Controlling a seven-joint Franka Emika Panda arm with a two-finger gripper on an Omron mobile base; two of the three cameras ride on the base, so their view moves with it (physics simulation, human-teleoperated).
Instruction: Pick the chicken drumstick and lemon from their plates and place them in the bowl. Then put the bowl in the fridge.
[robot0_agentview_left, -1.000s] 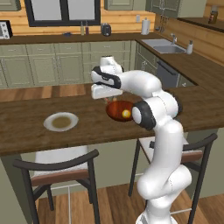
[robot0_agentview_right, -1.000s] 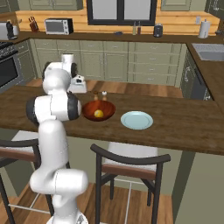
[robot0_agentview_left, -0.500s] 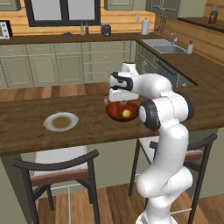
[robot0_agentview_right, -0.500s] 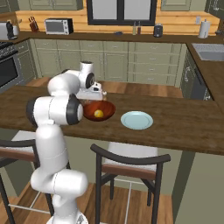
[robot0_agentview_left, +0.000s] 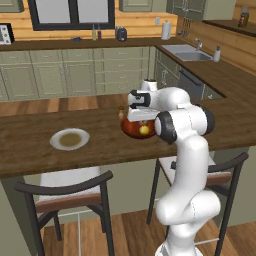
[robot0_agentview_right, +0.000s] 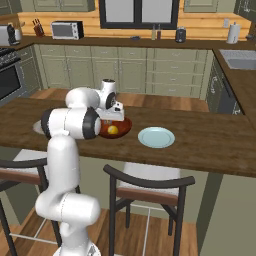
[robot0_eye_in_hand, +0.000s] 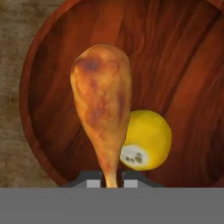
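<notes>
In the hand view, the chicken drumstick is seen clamped by its thin end between the two fingertips of the gripper at the bottom centre of the frame, its thick end reaching toward the upper middle. Behind it, the inside of the reddish-brown bowl is spread across the frame, and the lemon is seen lying in it, right of centre. In the left base view, the gripper is held over the bowl at the centre of the frame, on the counter. A white-rimmed plate is seen at centre left. In the right base view, a pale green-blue plate lies just right of the bowl.
</notes>
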